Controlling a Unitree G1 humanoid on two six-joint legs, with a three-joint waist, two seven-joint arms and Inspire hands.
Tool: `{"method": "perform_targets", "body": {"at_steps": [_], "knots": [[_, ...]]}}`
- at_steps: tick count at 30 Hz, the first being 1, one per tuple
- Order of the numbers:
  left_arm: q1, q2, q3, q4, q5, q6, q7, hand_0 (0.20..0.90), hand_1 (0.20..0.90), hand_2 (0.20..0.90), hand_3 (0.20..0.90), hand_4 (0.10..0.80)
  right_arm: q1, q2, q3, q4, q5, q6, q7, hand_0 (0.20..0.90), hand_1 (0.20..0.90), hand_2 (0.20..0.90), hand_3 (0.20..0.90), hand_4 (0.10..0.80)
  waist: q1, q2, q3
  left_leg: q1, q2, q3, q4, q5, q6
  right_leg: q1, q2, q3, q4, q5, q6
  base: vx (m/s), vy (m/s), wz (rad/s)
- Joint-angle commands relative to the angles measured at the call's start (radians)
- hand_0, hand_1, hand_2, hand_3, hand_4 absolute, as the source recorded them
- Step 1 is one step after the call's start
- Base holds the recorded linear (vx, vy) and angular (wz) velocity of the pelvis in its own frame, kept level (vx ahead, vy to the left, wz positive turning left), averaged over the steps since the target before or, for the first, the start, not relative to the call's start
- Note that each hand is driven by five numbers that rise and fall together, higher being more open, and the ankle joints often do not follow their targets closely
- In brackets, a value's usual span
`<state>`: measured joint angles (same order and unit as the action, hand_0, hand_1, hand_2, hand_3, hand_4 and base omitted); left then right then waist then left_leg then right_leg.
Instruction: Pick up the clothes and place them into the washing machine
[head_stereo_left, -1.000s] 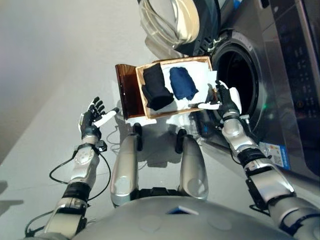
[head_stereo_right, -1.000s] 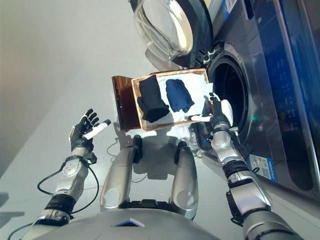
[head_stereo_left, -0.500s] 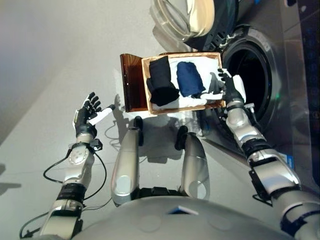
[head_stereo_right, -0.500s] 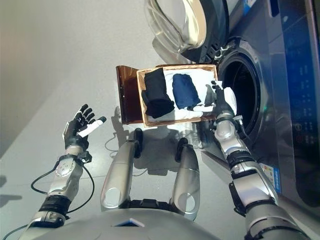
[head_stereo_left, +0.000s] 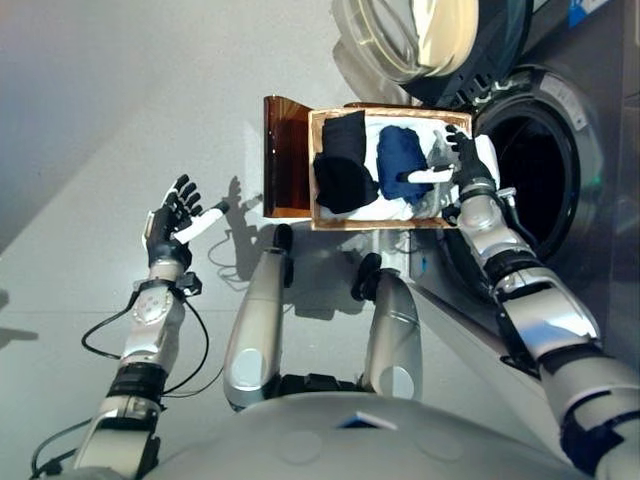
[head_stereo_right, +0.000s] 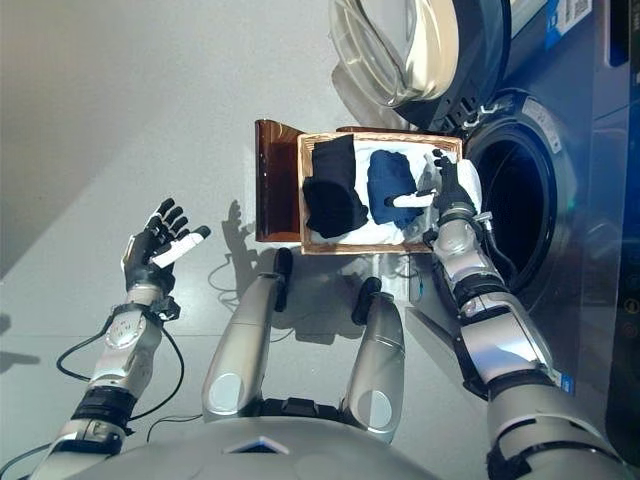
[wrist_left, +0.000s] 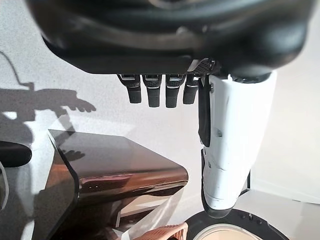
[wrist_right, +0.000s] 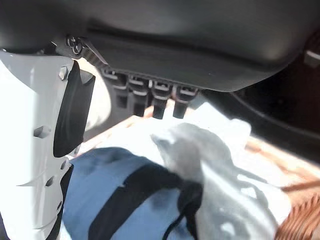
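Observation:
The shallow wicker basket (head_stereo_left: 316, 215) rests on a low dark brown box (head_stereo_left: 285, 160) beside the washing machine (head_stereo_left: 560, 130), whose drum opening (head_stereo_left: 535, 165) is dark and whose door (head_stereo_left: 420, 40) stands open above. In the basket lie a black garment (head_stereo_left: 343, 175), a navy blue garment (head_stereo_left: 400, 165), a grey-white piece (head_stereo_left: 440, 155) and white cloth (head_stereo_left: 395, 212). My right hand (head_stereo_left: 462, 160) is open over the basket's right end, above the blue garment (wrist_right: 125, 185), holding nothing. My left hand (head_stereo_left: 172, 215) is open and empty, raised over the floor left of the box.
The washing machine fills the right side, its open glass door (head_stereo_right: 400, 45) hanging above the basket. The brown box's glossy top shows in the left wrist view (wrist_left: 115, 165). Grey floor (head_stereo_left: 100, 100) stretches to the left.
The camera has shifted, so the whole scene sits further right and higher. My right hand has moved from the basket's near right rim to over the clothes inside. My left hand stays raised and open.

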<state>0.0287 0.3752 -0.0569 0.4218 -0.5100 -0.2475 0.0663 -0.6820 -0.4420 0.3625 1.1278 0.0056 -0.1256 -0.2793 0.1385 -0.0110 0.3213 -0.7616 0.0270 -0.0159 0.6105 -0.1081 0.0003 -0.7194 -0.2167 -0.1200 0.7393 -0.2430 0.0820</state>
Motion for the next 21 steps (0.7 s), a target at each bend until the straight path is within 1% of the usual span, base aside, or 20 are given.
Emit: {"method": "perform_targets", "body": {"at_steps": [1,4,9,16,21], "knots": [[0.016,0.07,0.035,-0.106,-0.001,-0.072,0.021,0.9,0.9,0.9,0.9,0.8,-0.033,-0.01,-0.007,0.028,0.038,-0.021,-0.016,0.9,0.9,0.9,0.9,0.8,0.014,-0.019,-0.057,0.017,-0.016,0.014,0.017,-0.083,-0.012,-0.004,0.004,0.027,-0.106,0.111,0.017,0.0,0.0,0.0],[0.011,0.069,0.038,-0.1,0.004,-0.07,0.025,0.9,0.9,0.9,0.9,0.8,-0.043,0.022,-0.022,0.046,0.069,-0.022,-0.008,0.9,0.9,0.9,0.9,0.8,0.018,-0.02,-0.057,0.003,-0.015,0.014,0.03,-0.088,-0.009,-0.019,0.004,0.028,-0.098,0.113,0.017,-0.014,0.012,0.02],[0.001,0.071,0.035,-0.103,0.012,-0.061,0.026,0.9,0.9,0.9,0.9,0.8,-0.066,0.069,-0.005,0.072,0.058,-0.011,-0.002,0.9,0.9,0.9,0.9,0.8,0.023,-0.022,-0.051,-0.014,-0.014,0.015,0.048,-0.095,-0.003,-0.032,0.005,0.024,-0.094,0.117,0.02,-0.027,0.019,0.02],[-0.003,0.088,0.043,-0.143,0.016,-0.058,0.024,0.9,0.9,0.9,0.9,0.8,-0.079,0.082,-0.008,0.11,0.039,0.008,0.004,0.9,0.9,0.9,0.9,0.8,0.038,-0.024,-0.04,-0.052,-0.017,-0.001,0.084,-0.103,0.003,-0.054,0.003,0.01,-0.069,0.112,0.021,-0.03,-0.004,0.02],[-0.006,0.096,0.041,-0.163,0.019,-0.054,0.018,0.9,0.9,0.9,0.9,0.8,-0.083,0.075,-0.013,0.135,0.026,0.016,0.012,0.9,0.9,0.9,0.9,0.8,0.047,-0.025,-0.035,-0.072,-0.021,-0.014,0.104,-0.108,0.006,-0.058,0.001,-0.006,-0.058,0.109,0.023,-0.019,-0.008,0.09]]}}
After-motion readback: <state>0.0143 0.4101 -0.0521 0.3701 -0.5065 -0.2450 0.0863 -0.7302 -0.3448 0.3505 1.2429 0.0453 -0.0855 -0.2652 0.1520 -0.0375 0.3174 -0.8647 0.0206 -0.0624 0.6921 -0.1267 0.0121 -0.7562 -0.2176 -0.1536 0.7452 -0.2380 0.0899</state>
